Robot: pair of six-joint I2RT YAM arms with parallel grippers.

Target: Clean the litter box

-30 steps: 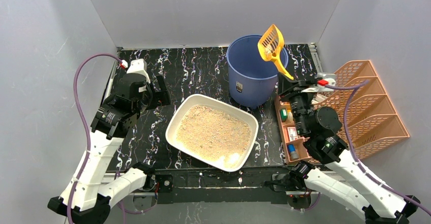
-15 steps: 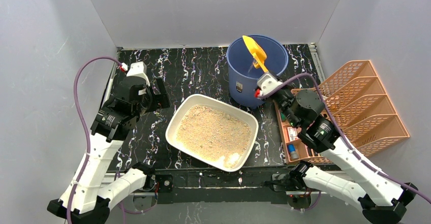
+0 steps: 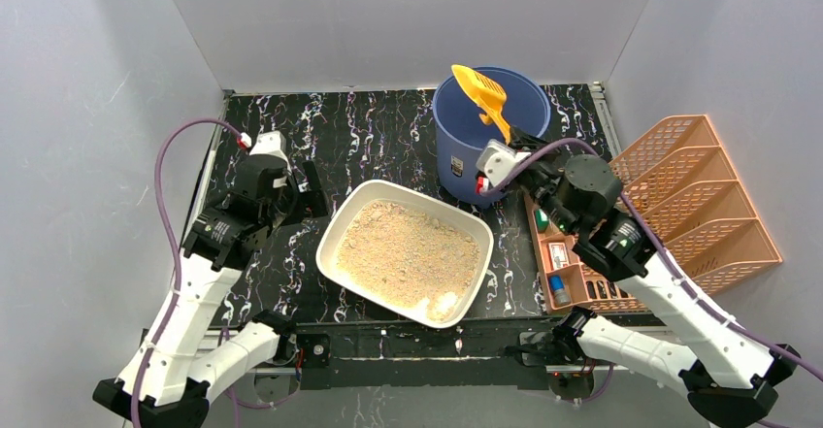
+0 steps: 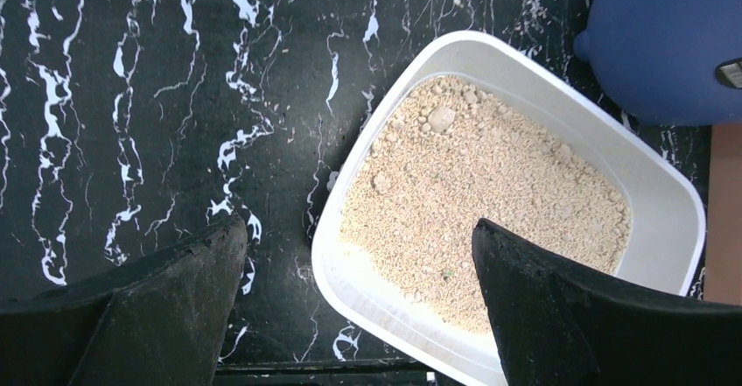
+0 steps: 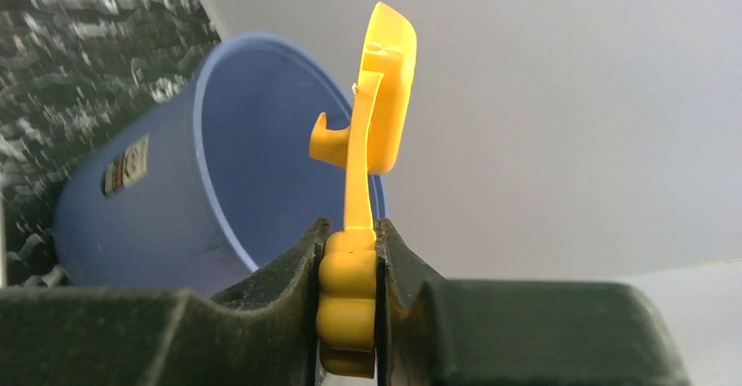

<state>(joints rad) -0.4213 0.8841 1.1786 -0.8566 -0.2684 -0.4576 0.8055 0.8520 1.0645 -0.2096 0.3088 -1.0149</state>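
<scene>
Now right end effector (image 5: 351, 246) pinches slotted yellow scoop (image 3: 479, 87) above blue bucket (image 3: 446, 142).

No text legible to me, sticker (image 3: 456, 167) on blue bucket (image 3: 448, 132) wall at its 7 o'clock, print too small to read.

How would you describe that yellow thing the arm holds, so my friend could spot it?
Find the tall blue bucket at the back of the black marbled table. Over its mouth the right gripper pinches the handle of a slotted scoop. It is the only bright yellow item, held in the air.
</scene>
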